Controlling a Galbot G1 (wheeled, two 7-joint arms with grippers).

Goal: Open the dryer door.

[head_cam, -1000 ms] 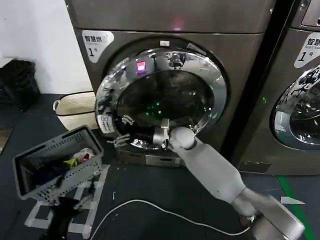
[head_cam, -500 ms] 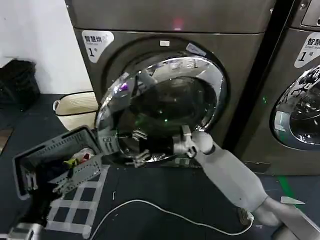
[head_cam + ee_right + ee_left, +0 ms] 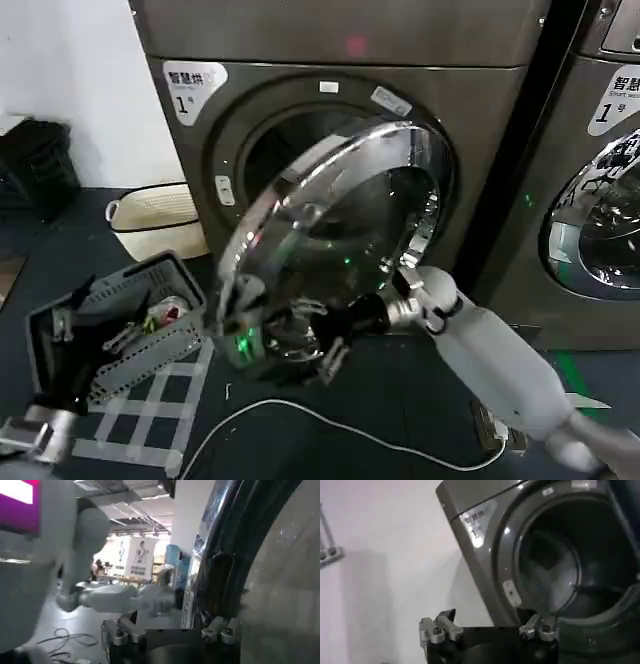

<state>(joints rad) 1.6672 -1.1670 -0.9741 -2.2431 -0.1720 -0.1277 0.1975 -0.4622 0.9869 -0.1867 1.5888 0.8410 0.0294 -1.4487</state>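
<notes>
Dryer door (image 3: 335, 235) hangs half open, its lower free edge by my right gripper (image 3: 300, 340), whose grip I cannot tell; next I'd swing it wider.

Dryer door (image 3: 345, 235): chrome ring, dark glass, swung partly open, hinged at its right side, free edge tilted out toward the floor. Drum opening (image 3: 290, 150) exposed behind it. Right hand (image 3: 325, 350): at the door's lower rim, fingers spread on either side of the rim (contact unclear). Grey basket (image 3: 120, 325): on the floor at left, holding clothes. White cable (image 3: 330, 425): looped on the floor.
</notes>
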